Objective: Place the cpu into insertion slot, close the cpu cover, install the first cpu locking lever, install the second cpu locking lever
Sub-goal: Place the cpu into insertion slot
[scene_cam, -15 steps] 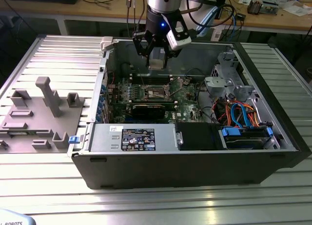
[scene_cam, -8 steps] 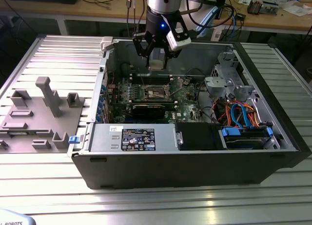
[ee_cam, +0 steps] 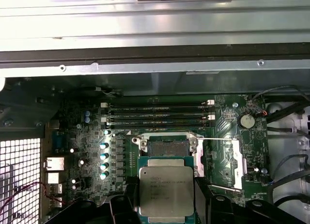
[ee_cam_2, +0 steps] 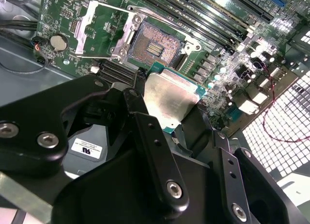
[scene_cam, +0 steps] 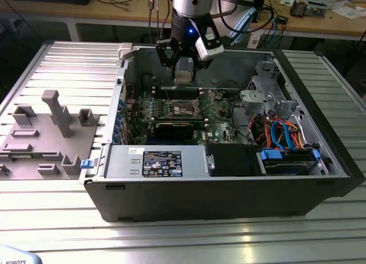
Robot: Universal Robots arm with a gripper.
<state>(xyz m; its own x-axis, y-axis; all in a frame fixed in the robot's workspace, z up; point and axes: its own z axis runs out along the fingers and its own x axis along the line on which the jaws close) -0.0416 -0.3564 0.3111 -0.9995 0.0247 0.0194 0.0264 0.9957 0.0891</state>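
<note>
My gripper (scene_cam: 183, 75) hangs inside the open computer case, shut on the cpu (scene_cam: 183, 77) and holding it by two opposite edges. In both wrist views the cpu (ee_cam_2: 169, 100) (ee_cam: 166, 190) shows its silvery top face between the black fingers (ee_cam_2: 134, 103). It hovers above the motherboard, beside the insertion slot (ee_cam_2: 154, 45) (ee_cam: 167, 147) (scene_cam: 182, 107) rather than in it. The slot's dark centre is bare. The cpu cover (ee_cam_2: 94, 30) (ee_cam: 233, 163) is swung open and lies to one side of the slot.
Long memory slots (ee_cam: 155, 115) run beside the socket. A black expansion card (scene_cam: 171, 130), the labelled power supply (scene_cam: 157, 161), a metal drive cage (scene_cam: 266, 90) and blue cables (scene_cam: 286, 132) crowd the case. A grey fixture (scene_cam: 51, 121) stands at the exterior view's left.
</note>
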